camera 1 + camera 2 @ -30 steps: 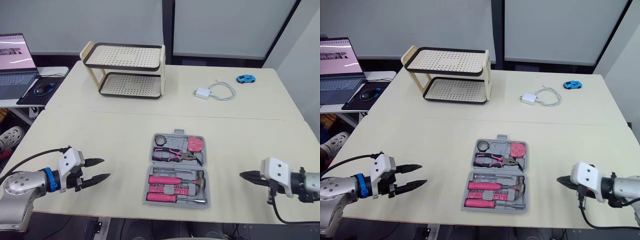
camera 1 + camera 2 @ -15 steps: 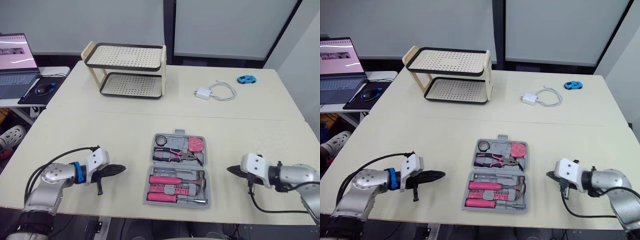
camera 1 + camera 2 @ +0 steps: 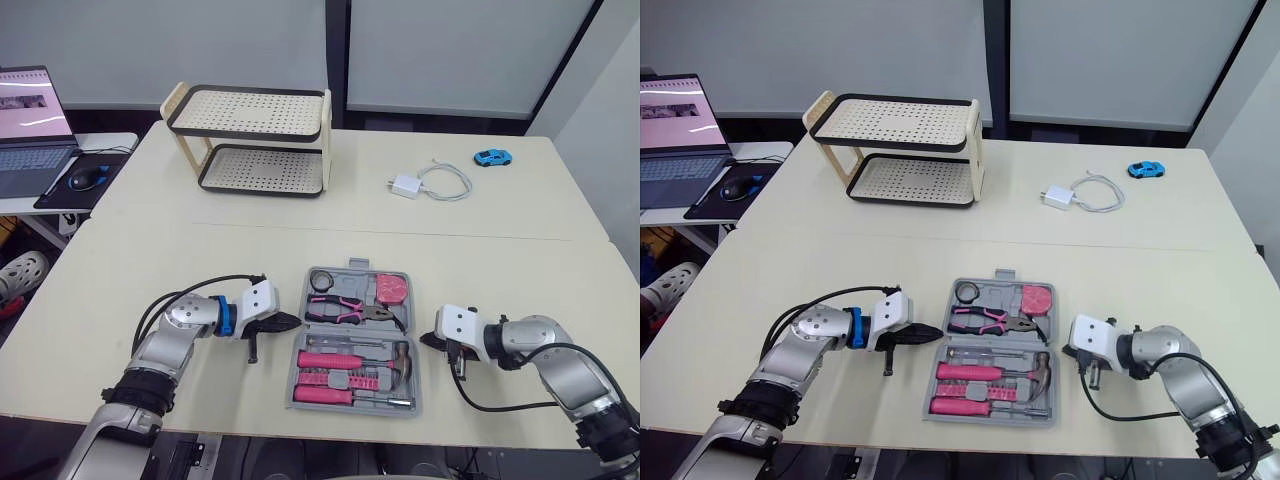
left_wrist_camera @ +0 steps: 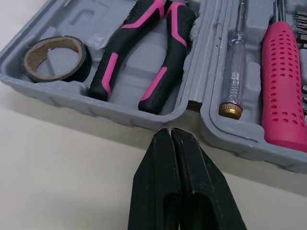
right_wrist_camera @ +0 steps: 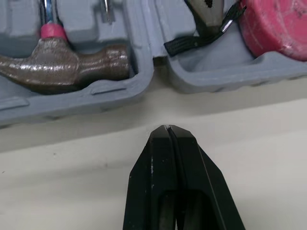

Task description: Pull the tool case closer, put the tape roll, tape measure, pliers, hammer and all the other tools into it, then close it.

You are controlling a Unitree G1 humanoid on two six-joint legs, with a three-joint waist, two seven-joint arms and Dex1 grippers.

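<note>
Lying open near the desk's (image 3: 200, 260) front edge, the tool case (image 3: 353, 340) holds the tape roll (image 3: 321, 280), pliers (image 3: 345, 310), tape measure (image 3: 391, 289) and hammer (image 5: 62, 62). The left end effector (image 4: 170, 130) and right end effector (image 5: 166, 128), both pinched closed and empty, flank its hinge line, just beside it.

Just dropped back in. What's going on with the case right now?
The case lies open, with the tape roll, pliers, tape measure and hammer already seated in it. The left tool and right tool are both shut and empty. Their tips point at the case's hinge line from opposite sides, close to it but gripping nothing. The case is not yet closed.
</note>
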